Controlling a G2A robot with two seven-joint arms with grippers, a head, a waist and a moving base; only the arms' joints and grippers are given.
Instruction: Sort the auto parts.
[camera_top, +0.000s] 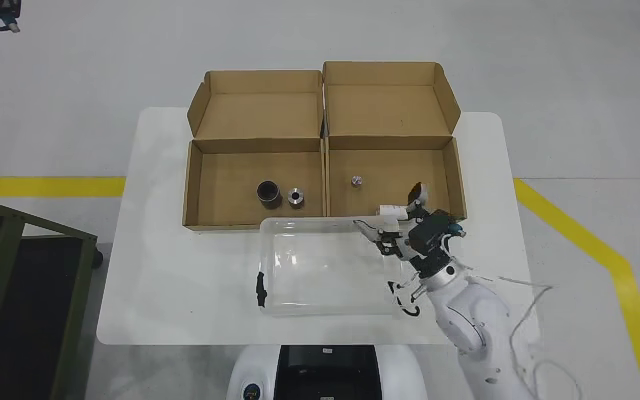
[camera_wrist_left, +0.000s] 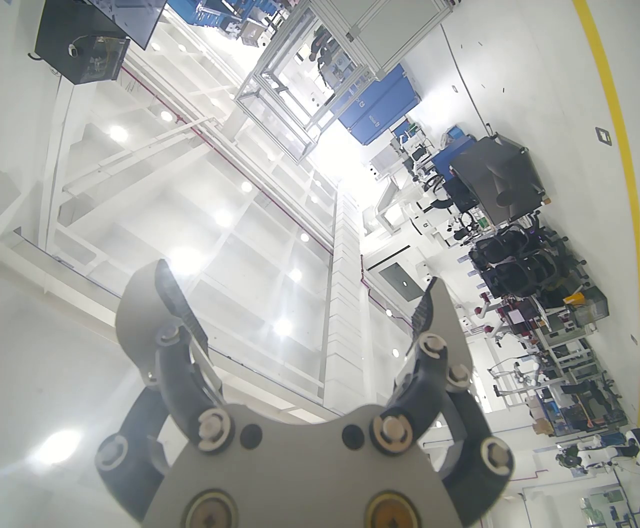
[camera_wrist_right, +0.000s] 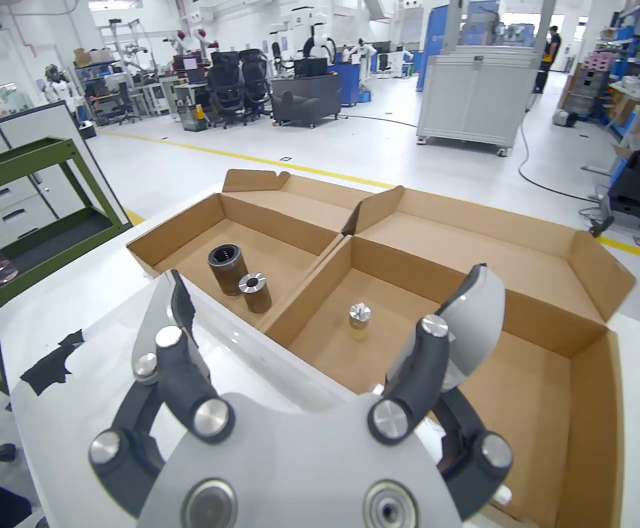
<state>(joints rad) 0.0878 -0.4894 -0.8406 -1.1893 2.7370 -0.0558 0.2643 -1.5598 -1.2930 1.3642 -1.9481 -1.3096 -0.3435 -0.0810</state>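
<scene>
A: White table (camera_top: 150, 250), grey workshop floor around it. Where do the parts sit?

B: The three I can see are boxed. A dark cylinder (camera_top: 268, 191) and a shorter steel-topped part (camera_top: 296, 197) stand just beside each other in the left box (camera_top: 225, 180), toward its 5 o'clock corner. A small part (camera_top: 356, 181) stands in the right box (camera_top: 405, 172), near 9 o'clock on its floor. Both boxes sit at the table's 12 o'clock. A clear bin (camera_top: 320, 275) lies toward 6 o'clock, right against their near walls.

A: And the grippers?

B: The right gripper (camera_top: 392, 215) hangs at the bin's 1 o'clock corner, over the right box's near wall, fingers spread wide with nothing between them. The left gripper (camera_wrist_left: 297, 274) points up at the ceiling lights (camera_wrist_left: 222, 217), likewise spread and empty.

A: Which step is this?

B: My guess is that sorting is far along, with the right arm empty-handed and free for a pick. If a part remains, the next move calls for swinging toward 6 o'clock and lowering into the bin without clipping its rim. I can't make one out there.

A: What does one view add to another?

B: The top view gives the layout. The right wrist view adds that all three parts stand upright, plus the cylinder's hollow bore, the slotted steel top and the small part's yellowish base.
</scene>
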